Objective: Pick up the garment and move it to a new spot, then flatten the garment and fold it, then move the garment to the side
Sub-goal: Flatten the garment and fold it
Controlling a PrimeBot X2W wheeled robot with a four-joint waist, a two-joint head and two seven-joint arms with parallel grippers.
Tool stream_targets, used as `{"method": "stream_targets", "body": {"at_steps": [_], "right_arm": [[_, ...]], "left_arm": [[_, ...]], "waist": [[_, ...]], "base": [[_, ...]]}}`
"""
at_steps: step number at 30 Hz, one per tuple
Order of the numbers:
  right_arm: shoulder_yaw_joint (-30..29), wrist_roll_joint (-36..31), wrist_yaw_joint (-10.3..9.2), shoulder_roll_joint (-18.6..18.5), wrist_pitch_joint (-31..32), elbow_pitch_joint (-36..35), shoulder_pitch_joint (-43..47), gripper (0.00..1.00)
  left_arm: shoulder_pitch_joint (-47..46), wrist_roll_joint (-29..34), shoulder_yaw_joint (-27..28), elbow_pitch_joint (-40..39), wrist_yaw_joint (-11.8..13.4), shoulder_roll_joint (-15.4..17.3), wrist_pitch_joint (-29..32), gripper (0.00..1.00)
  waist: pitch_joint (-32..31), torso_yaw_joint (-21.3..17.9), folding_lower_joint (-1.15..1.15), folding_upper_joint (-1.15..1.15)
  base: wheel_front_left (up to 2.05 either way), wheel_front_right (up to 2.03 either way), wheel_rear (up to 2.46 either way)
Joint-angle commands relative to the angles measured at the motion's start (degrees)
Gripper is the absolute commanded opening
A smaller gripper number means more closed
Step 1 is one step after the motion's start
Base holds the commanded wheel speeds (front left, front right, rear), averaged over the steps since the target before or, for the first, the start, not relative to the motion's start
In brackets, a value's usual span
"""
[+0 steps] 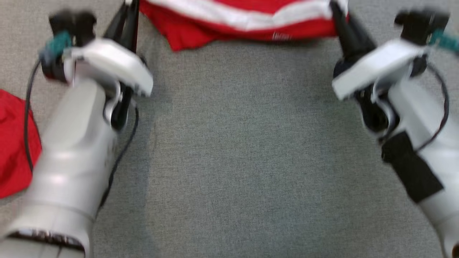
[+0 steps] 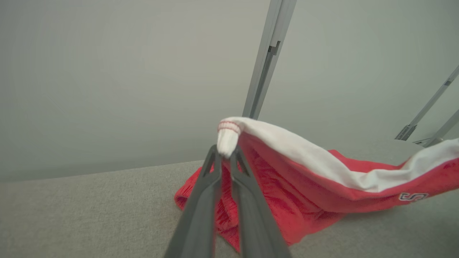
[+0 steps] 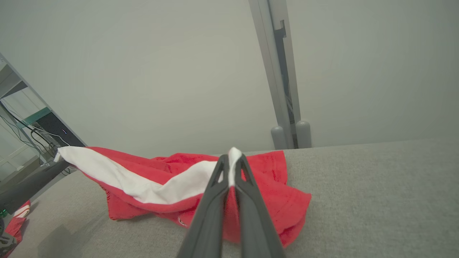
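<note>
Pinched shut on one white corner of the red garment (image 1: 244,21) with the left gripper (image 2: 226,152), on the other with the right gripper (image 3: 232,159). Hanging between them, sagging onto the grey table (image 1: 229,161).

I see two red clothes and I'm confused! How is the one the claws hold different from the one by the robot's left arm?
The held garment is pinched at its white band by the left claw and right claw; the side garment lies untouched. The held garment sits ahead, centred; the side garment at the left edge. Both are red.
</note>
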Motion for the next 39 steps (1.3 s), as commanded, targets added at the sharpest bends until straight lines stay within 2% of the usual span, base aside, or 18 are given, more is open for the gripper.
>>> {"method": "stream_targets", "body": {"at_steps": [1, 7, 15, 21, 27, 35, 39], "right_arm": [[-0.9, 0.4, 0.03, -0.7, -0.3, -1.9, 3.4, 0.0], [-3.4, -2.8, 0.03, -2.4, -0.3, -12.3, 19.0, 0.0], [-10.8, -6.8, 0.03, -2.3, -0.3, -24.2, 37.3, 0.0], [-15.7, -8.7, 0.03, -1.6, -0.3, -30.0, 48.2, 0.0], [-19.2, -10.8, 0.02, -1.3, -0.3, -34.0, 58.7, 0.0], [-19.8, -14.5, 0.02, -0.8, 2.8, -39.1, 69.9, 0.0], [-22.5, -16.2, 0.02, -0.7, 4.8, -42.3, 73.2, 0.0]], "left_arm": [[2.9, 0.6, 1.2, -1.3, 0.0, 0.6, -0.2, 0.0], [17.5, 4.8, 3.8, -10.3, 0.0, 0.9, -0.1, 0.0], [35.1, 11.7, 5.0, -23.7, 0.0, 2.5, -0.1, 0.0], [46.0, 14.4, 6.4, -32.5, 1.7, 3.8, -0.1, 0.0], [55.4, 13.6, 7.3, -40.5, 3.3, 5.0, 0.6, 0.0], [65.7, 10.5, 7.2, -50.0, 5.1, 5.9, 8.6, 0.0], [69.2, 9.7, 7.1, -54.7, 6.1, 6.4, 11.5, 0.0]], "waist": [[-0.6, 0.0, 0.0, 0.0], [-3.5, 0.1, 0.0, 0.0], [-9.3, -1.2, 0.0, 0.0], [-13.3, -1.8, 0.0, 0.0], [-16.6, -1.5, 0.0, 0.0], [-20.0, -0.7, 0.0, 0.0], [-20.4, -0.4, 0.0, 0.0]], "base": [[0.0, 0.0, 0.0], [0.0, 0.0, 0.0], [0.0, 0.0, 0.0], [0.0, 0.0, 0.0], [0.0, 0.0, 0.0], [0.0, 0.0, 0.0], [0.0, 0.0, 0.0]]}}
